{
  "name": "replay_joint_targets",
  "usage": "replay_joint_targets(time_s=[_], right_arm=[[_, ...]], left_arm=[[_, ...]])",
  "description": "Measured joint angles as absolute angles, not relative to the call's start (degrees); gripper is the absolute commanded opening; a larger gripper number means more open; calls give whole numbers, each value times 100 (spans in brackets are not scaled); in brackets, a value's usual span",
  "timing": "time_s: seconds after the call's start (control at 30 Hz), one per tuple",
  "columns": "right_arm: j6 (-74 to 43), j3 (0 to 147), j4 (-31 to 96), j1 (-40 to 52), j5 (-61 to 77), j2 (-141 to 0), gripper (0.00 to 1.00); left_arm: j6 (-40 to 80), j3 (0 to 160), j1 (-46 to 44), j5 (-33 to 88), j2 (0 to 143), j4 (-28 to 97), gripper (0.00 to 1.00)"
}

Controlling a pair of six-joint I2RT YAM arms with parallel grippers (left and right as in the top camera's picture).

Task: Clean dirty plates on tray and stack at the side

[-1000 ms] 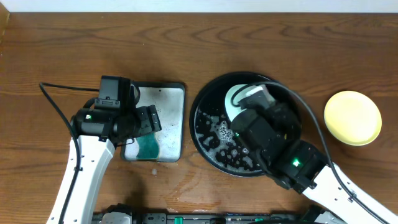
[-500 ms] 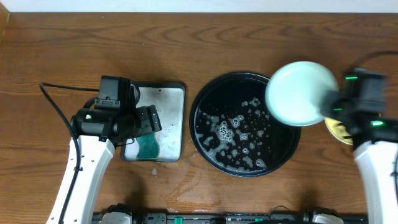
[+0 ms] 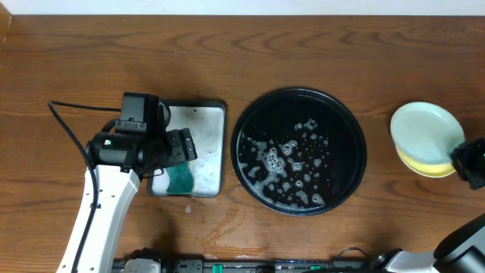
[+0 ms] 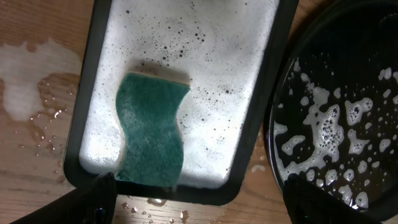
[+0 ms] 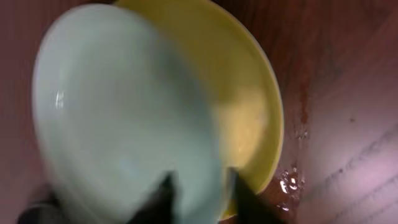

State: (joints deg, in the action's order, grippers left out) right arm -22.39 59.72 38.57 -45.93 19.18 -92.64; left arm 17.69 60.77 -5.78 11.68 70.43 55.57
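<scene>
Mint plate (image 3: 426, 133) was tilted above the yellow plate (image 3: 433, 168), which was on the table (image 3: 227, 53) to the right of the black tray (image 3: 250, 114) and apart from it. It was a little off centre, so I saw a yellow crescent along one side of it. Only white suds (image 3: 274, 161) were in the black tray. In the right wrist view, the right claw (image 5: 200, 193) was at the rim of the mint plate with one jaw on each side of it, but this picture was blurred and I could not tell whether the jaws pinched the rim or stood free. The left claw (image 4: 199, 205) hung over the grey tray (image 4: 267, 74), with its jaws spread wide and nothing between them. The green sponge (image 4: 152, 137) lay flat in the grey tray under that claw. Some water (image 4: 25, 81) was on the table beside the grey tray.
</scene>
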Motion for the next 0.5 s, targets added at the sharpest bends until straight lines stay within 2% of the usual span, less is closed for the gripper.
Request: replay_joint_targets(time_s=[0.17, 0.27, 0.43, 0.47, 0.5], right_arm=[[-2206, 5986, 3872, -4644, 2755, -8960, 52], [-2187, 5986, 4056, -4449, 3282, -8283, 52], [-1846, 6040, 4362, -3041, 3817, -6565, 54], [-1682, 6047, 4486, -2543, 3894, -6180, 60], [-1573, 6055, 4558, -2196, 3940, -5942, 77]], left_arm=[[1769, 6077, -578, 1166, 7043, 5559, 86], [1769, 6077, -578, 1168, 7043, 5557, 86], [1769, 6077, -578, 1168, 7043, 5559, 86], [1769, 6077, -578, 1168, 7043, 5557, 86], [1769, 6077, -578, 1168, 7043, 5559, 86]])
